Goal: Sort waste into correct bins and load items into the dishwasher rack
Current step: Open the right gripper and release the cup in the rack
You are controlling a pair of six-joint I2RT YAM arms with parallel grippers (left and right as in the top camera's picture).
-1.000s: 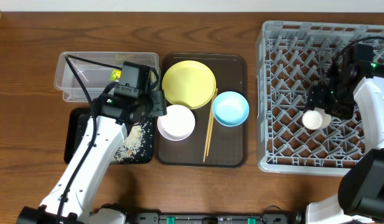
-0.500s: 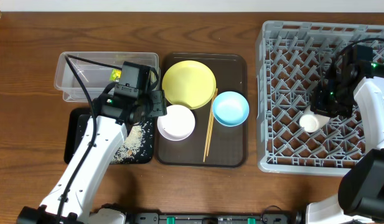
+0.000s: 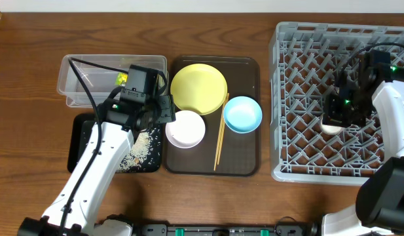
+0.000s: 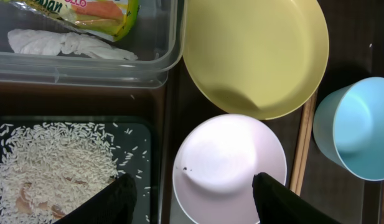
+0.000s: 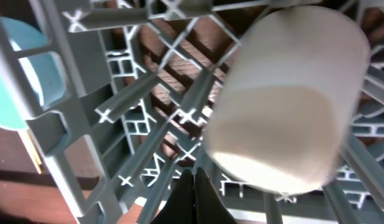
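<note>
Small pale cream cup (image 5: 285, 93) (smooth, rounded, matte) down among pegs of big square grey lattice crate (image 3: 300, 72), under right gripper (image 3: 338, 115) — can't tell jaw state. Left gripper (image 4: 195, 196) spread wide over round white bowl (image 4: 229, 162).

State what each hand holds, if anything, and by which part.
Left hand: nothing; open above the white bowl. Right hand: at the small cup in the rack, but whether it grips it cannot be told.

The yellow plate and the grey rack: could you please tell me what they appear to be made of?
The yellow plate looks like plastic or melamine: even colour, smooth with a soft sheen. The grey rack looks like moulded matte plastic, judging by its thin one-piece lattice.
</note>
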